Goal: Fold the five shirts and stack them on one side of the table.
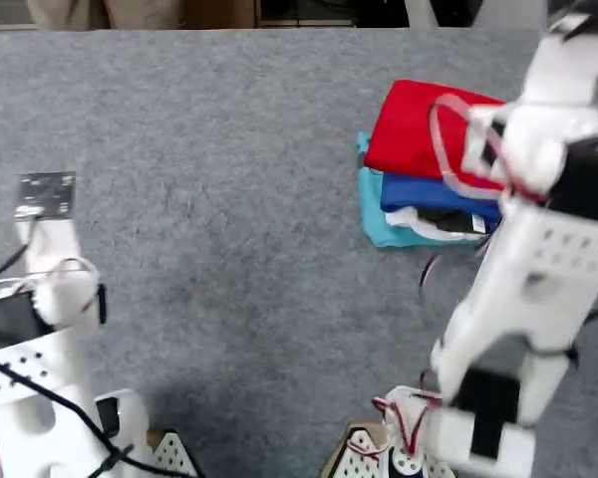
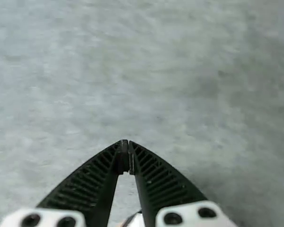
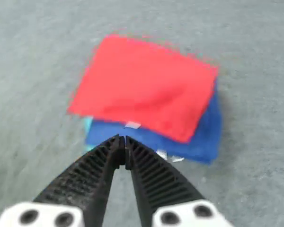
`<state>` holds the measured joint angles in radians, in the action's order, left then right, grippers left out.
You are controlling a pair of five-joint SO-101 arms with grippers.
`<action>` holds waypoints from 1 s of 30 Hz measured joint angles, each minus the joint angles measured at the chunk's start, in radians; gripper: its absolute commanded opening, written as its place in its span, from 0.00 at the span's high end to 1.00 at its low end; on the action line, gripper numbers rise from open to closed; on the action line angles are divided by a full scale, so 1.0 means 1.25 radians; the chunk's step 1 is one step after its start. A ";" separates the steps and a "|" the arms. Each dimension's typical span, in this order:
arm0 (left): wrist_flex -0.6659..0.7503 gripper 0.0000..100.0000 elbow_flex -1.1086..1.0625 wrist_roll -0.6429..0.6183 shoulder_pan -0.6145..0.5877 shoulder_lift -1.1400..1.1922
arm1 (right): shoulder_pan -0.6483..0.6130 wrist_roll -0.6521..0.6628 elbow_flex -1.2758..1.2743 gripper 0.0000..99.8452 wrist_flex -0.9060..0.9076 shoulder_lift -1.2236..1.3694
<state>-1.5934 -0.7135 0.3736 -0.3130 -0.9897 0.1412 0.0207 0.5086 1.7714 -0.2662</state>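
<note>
A stack of folded shirts lies at the table's right side. The red shirt (image 1: 419, 129) (image 3: 146, 92) is on top, with a blue shirt (image 1: 434, 192) (image 3: 204, 138) under it, then a white one (image 1: 429, 220), and a teal shirt (image 1: 384, 227) (image 3: 88, 125) at the bottom. My right gripper (image 3: 122, 144) is shut and empty, hanging just short of the stack's edge above the blue shirt. The right arm (image 1: 538, 259) rises beside the stack. My left gripper (image 2: 124, 150) is shut with nothing in it, above bare grey cloth at the table's left, where the left arm (image 1: 50, 294) stands.
A grey cloth (image 1: 229, 199) covers the whole table. Wide free room lies between the two arms and to the left of the stack. The arm bases and cables (image 1: 409, 428) sit along the front edge.
</note>
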 measured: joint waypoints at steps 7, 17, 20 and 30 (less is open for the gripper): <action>-0.005 0.98 -0.112 -0.031 0.248 -0.001 | -0.079 0.066 -0.406 1.00 -0.081 -0.273; 0.104 0.98 -0.211 -0.032 0.273 -0.004 | -0.092 0.087 -1.030 0.99 -0.431 -0.643; 0.160 0.98 -0.250 -0.032 0.274 -0.004 | -0.130 0.086 -1.178 0.99 -0.476 -0.733; 0.398 0.98 -0.450 -0.032 0.280 -0.004 | -0.258 0.086 -1.410 0.99 -0.496 -0.860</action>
<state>-1.0963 -1.2766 0.3337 0.0368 -0.9943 -0.1811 0.1281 -1.2543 1.1515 -1.3418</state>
